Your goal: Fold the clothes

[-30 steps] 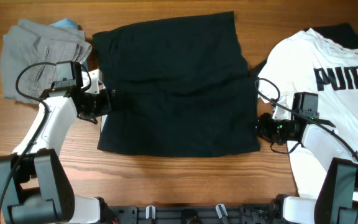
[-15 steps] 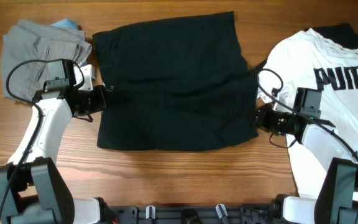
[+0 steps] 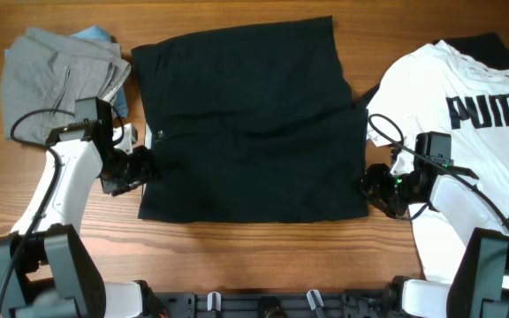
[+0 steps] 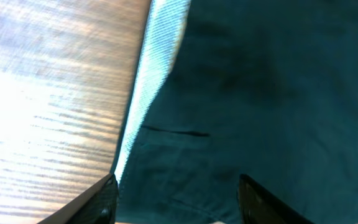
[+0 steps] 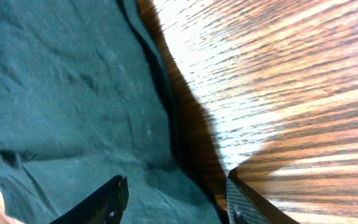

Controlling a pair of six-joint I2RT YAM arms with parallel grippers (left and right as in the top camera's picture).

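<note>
The black shorts (image 3: 246, 124) lie flat in the middle of the table, folded into a rough rectangle. My left gripper (image 3: 140, 168) is at their lower left edge, open. In the left wrist view both fingers (image 4: 101, 202) stand wide apart over the black fabric (image 4: 260, 93) and its pale waistband strip (image 4: 157, 68). My right gripper (image 3: 371, 187) is at the lower right corner, open. In the right wrist view the shorts' edge (image 5: 73, 93) lies under the spread fingers (image 5: 104, 202), one finger over fabric, the other over wood.
Grey shorts (image 3: 56, 79) lie crumpled at the back left with a bit of blue cloth (image 3: 95, 35) behind them. A white PUMA T-shirt (image 3: 467, 115) covers the right side, under the right arm. Bare wood (image 3: 254, 256) runs along the front edge.
Both grippers have gone from shut to open and let go of the shorts' side edges. The left gripper has slid toward the table's front along the left edge; the right dropped slightly forward.
</note>
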